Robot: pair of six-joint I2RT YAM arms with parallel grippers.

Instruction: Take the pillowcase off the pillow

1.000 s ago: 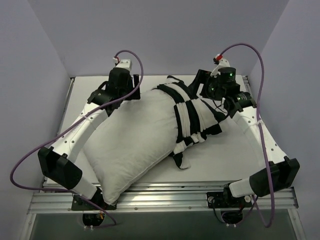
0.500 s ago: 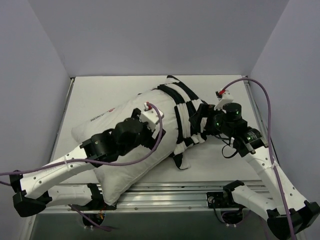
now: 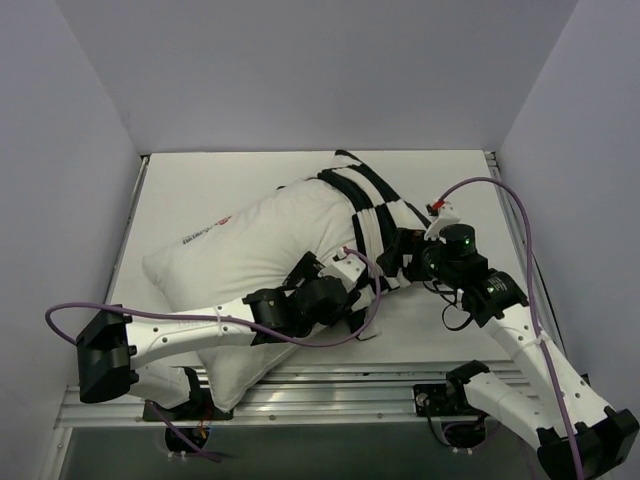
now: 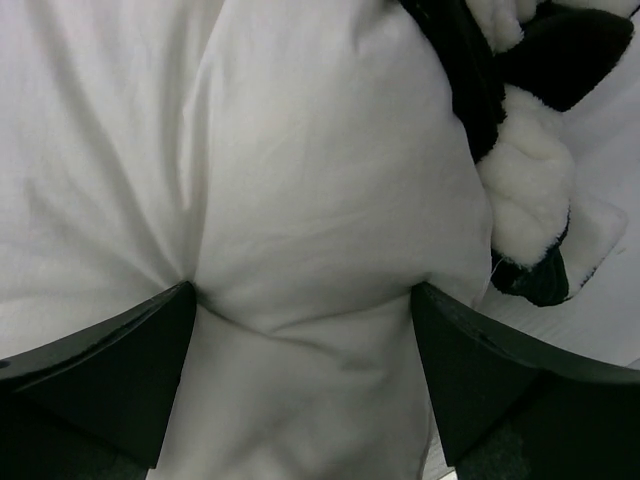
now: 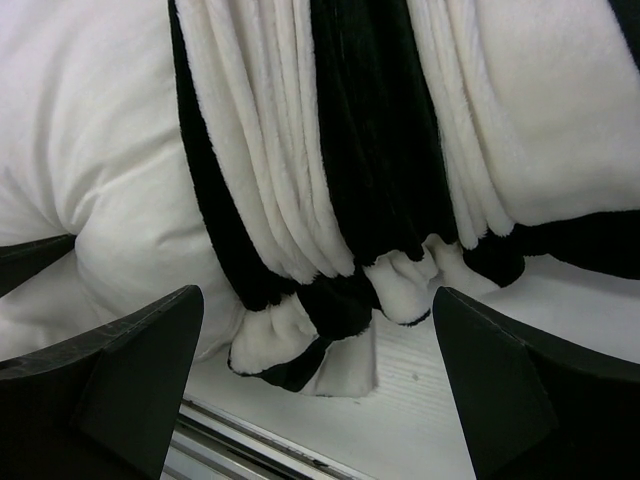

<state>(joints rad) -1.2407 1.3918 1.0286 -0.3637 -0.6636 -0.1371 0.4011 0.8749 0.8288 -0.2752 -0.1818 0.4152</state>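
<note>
The plain white pillow [image 3: 240, 250] lies slantwise across the table, with a small red mark [image 3: 222, 222] near its far edge. The black and white checkered pillowcase [image 3: 375, 215] is bunched in folds round the pillow's right end. My left gripper [image 3: 345, 290] is open and pressed down on the pillow's near right part; in the left wrist view the pillow [image 4: 300, 150] bulges between its fingers [image 4: 303, 290], with the pillowcase [image 4: 530, 180] at the right. My right gripper [image 3: 395, 258] is open just beside the bunched pillowcase [image 5: 370, 150], holding nothing [image 5: 318, 292]; the pillow [image 5: 90, 120] shows at the left.
The white table [image 3: 200, 180] is walled at the back and on both sides. An aluminium rail [image 3: 330, 392] runs along the near edge. Purple cables [image 3: 500, 200] loop from both arms. A loose corner of the pillowcase [image 5: 340, 365] lies flat on the table near the rail.
My left arm has swung from the pillow's far edge to its near right part. My right arm has come down from the back right to the pillowcase's near edge.
</note>
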